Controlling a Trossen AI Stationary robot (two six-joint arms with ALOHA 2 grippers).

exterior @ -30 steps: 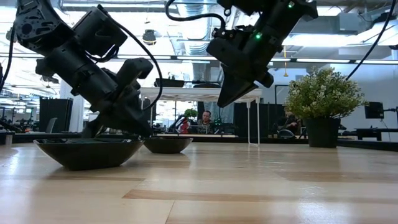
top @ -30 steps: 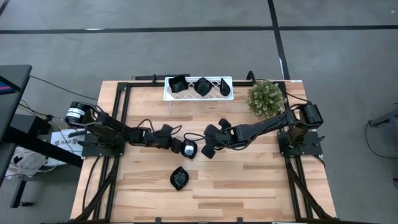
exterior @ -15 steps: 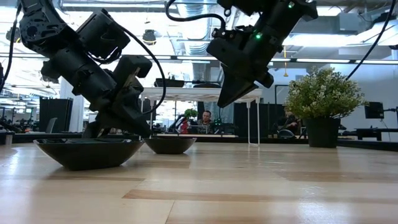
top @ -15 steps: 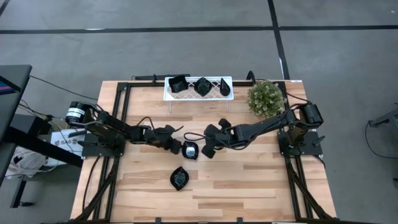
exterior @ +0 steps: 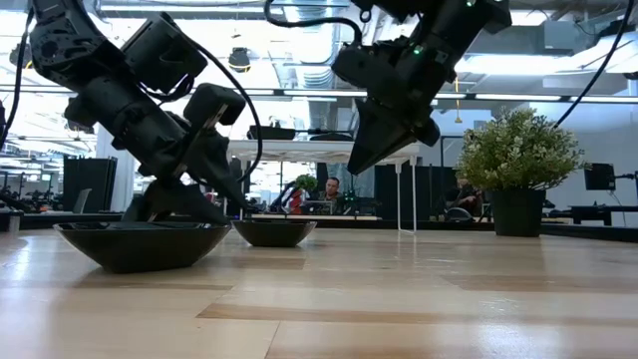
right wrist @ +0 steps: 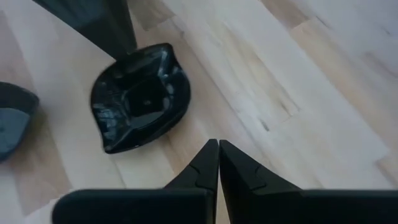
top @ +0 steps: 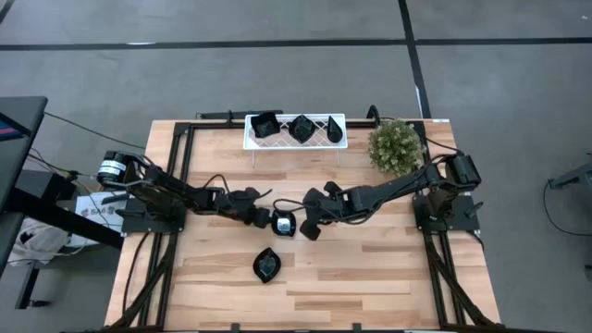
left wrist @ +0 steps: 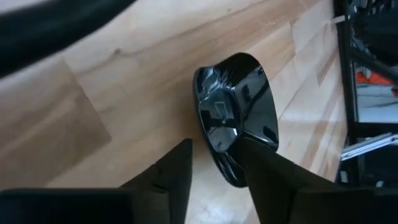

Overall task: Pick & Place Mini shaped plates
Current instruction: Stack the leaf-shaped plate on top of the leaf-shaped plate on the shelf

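Plates: three already racked in the white lattice tray (top: 294, 130) at the far edge of the desk (top: 370, 277) — square plate (top: 265, 125), leaf-type plate (top: 302, 128), teardrop plate (top: 334, 129). Two left on the bare desk: middle plate (top: 282, 222) well short of the tray, roughly under its centre, and near plate (top: 266, 265) further from the tray again, toward the front edge. So roughly three done, two to go, judging by layout only.

Left gripper (top: 267, 218) right at the middle plate's tray-left side; fingers (left wrist: 177, 171) apart, straddling the plate rim, not clamped in the wrist view. Reads as either about to grab or just let go, can't say which.

Right gripper (top: 309, 227) just beside the same plate on the opposite side, lifted off the desk, fingers (right wrist: 208, 165) pressed together, carrying nothing.

Potted plant (top: 396, 145) just beside the tray's right end, clear of both loose plates.
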